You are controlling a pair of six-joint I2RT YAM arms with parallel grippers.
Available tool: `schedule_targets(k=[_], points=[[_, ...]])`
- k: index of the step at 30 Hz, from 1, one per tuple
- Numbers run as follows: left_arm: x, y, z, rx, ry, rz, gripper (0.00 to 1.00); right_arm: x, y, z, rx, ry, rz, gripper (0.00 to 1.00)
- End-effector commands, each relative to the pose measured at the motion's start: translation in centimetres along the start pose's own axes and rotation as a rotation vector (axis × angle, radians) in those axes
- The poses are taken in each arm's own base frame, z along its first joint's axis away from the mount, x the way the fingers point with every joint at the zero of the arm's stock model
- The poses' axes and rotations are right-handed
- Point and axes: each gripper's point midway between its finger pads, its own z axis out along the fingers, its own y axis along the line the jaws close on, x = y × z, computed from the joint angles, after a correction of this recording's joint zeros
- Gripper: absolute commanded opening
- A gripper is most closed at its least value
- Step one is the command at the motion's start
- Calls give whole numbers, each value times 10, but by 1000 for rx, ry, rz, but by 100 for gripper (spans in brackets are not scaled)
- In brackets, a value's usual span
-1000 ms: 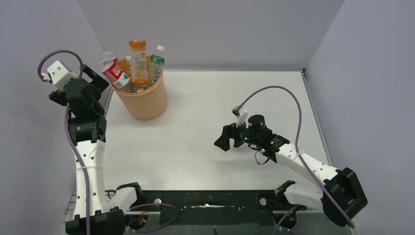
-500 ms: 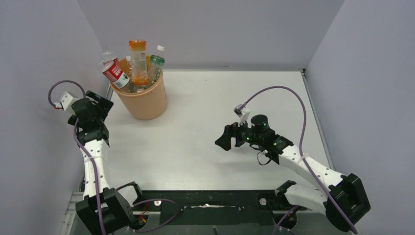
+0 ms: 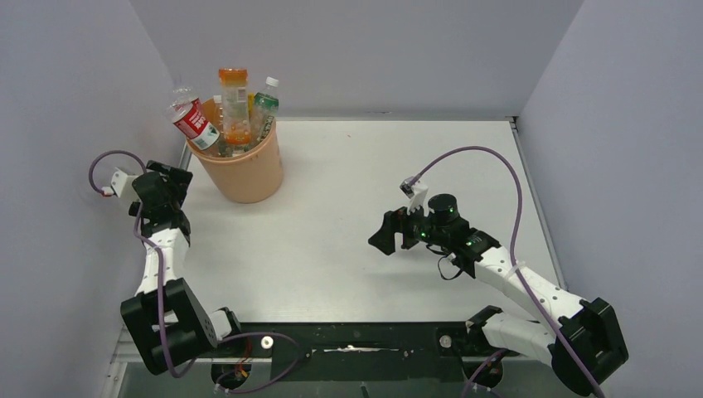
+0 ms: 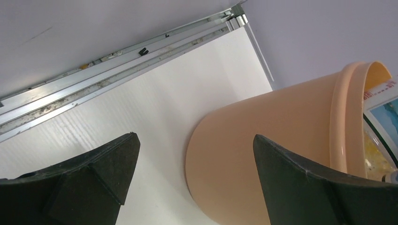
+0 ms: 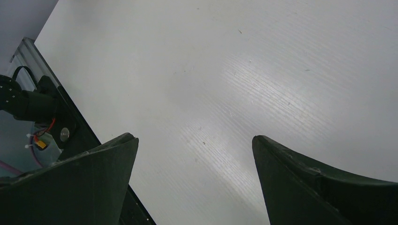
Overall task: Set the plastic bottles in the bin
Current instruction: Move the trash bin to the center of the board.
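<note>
The peach-orange bin (image 3: pixel 241 170) stands at the back left of the table, with several plastic bottles upright or leaning in it: a red-labelled one (image 3: pixel 192 120), an orange one (image 3: pixel 235 99) and a green-labelled one (image 3: pixel 265 101). My left gripper (image 3: pixel 177 179) hangs low just left of the bin, open and empty. In the left wrist view the bin's wall (image 4: pixel 267 140) fills the space ahead of the left gripper (image 4: pixel 195 137), and a bottle label (image 4: pixel 382 108) shows past the rim. My right gripper (image 3: pixel 380 236) is open over bare table at centre right, and the right wrist view shows that gripper (image 5: pixel 195 138) holding nothing.
The enclosure's left wall (image 3: pixel 66 124) is close behind the left arm. A metal rail (image 4: pixel 108 70) runs along the table's edge by the bin. The black base bar (image 3: pixel 348 340) lies along the near edge. Purple cables loop above both wrists.
The left arm has come down from beside the bin's rim and folded back toward the near left, with its gripper staying open. The right arm has barely shifted.
</note>
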Motion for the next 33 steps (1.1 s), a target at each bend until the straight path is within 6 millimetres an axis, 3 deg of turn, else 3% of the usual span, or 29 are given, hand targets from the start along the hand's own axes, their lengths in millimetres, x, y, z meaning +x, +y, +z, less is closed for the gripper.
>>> schedule_targets(k=[1,6,14,25,33], points=[[-30,-30,15,116,-121,-69,93,-16,0,-6,8,-54,-25,98],[-20,-34,38,137,-90,-55,91,-17,-3,-8,25,-53,-25,98],[13,-43,63,238,16,-44,83,-18,-6,-10,43,-43,-27,98],[53,-80,65,379,114,58,82,-15,-9,-7,52,-25,-21,98],[94,-125,54,494,178,166,82,-14,-12,-8,70,-26,-16,98]])
